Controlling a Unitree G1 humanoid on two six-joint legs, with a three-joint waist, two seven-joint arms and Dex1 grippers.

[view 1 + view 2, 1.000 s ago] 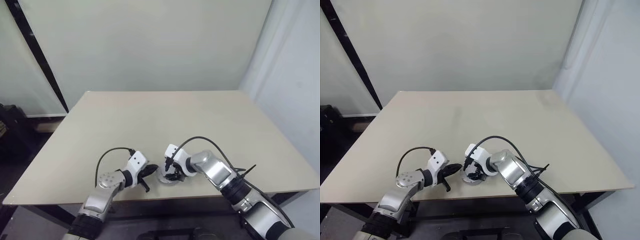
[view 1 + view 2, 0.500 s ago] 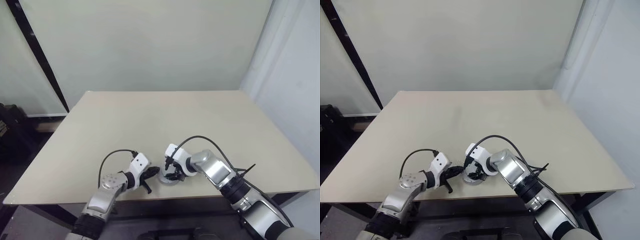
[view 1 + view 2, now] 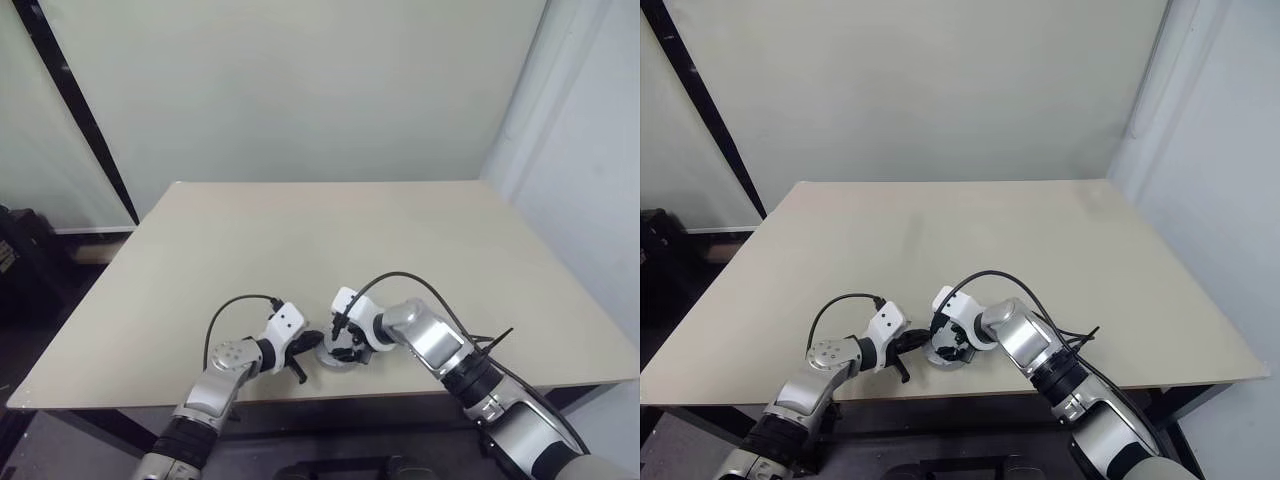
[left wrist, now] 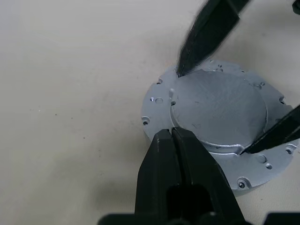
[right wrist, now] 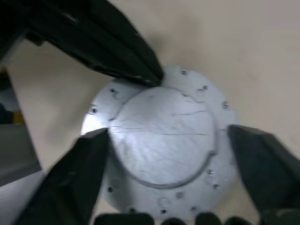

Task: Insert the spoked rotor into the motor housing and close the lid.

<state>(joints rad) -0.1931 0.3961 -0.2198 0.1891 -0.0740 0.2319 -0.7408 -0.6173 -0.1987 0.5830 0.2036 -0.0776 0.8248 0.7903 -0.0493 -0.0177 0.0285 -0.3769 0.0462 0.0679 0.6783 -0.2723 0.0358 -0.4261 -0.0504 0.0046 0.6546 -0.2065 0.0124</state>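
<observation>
L claw (image 4: 172,132) closed, tip at lid (image 4: 220,105) | R claw (image 5: 164,136) wide, straddling lid

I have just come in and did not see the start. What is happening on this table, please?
The robot is working on a round silver motor assembly near the front edge of the table. The lid already sits on the motor housing. The right gripper is open, its fingers straddling the lid. The shut left gripper touches the housing's edge.
</observation>
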